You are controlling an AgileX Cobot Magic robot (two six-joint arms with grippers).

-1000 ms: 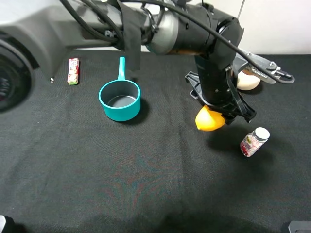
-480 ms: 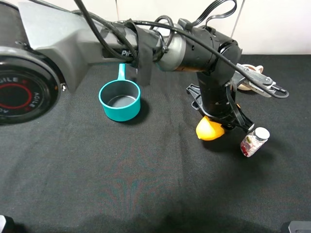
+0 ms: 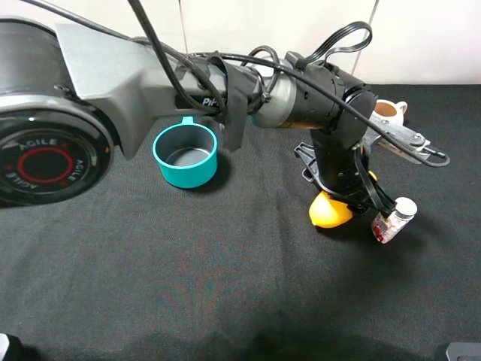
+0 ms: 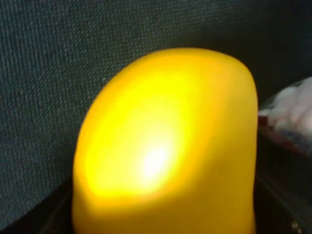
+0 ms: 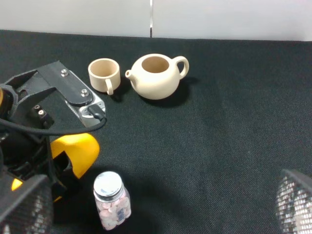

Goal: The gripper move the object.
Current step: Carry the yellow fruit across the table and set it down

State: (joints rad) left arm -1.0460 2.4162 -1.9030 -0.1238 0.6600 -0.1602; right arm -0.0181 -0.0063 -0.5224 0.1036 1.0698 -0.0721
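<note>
The yellow-orange mango (image 3: 329, 211) sits low over the black cloth at the right of the exterior high view. My left gripper (image 3: 347, 195), a black claw, reaches across the middle from above and is shut on it. The mango fills the left wrist view (image 4: 165, 146). In the right wrist view the mango (image 5: 78, 148) shows between the black claw parts of the left gripper (image 5: 46, 168). My right gripper (image 5: 156, 214) is open and empty, with only its mesh-padded fingertips (image 5: 22, 207) at the picture's edges. I cannot tell whether the mango touches the cloth.
A small white-capped bottle (image 3: 392, 220) stands just right of the mango, very close to the claw; it also shows in the right wrist view (image 5: 111, 200). A teal pan (image 3: 185, 156) sits at left centre. A cream teapot (image 5: 156, 75) and cup (image 5: 104, 74) stand at the back right.
My left gripper has carried the mango down and to the right, closer to the bottle. The arm's body has swung further into view at the left.
</note>
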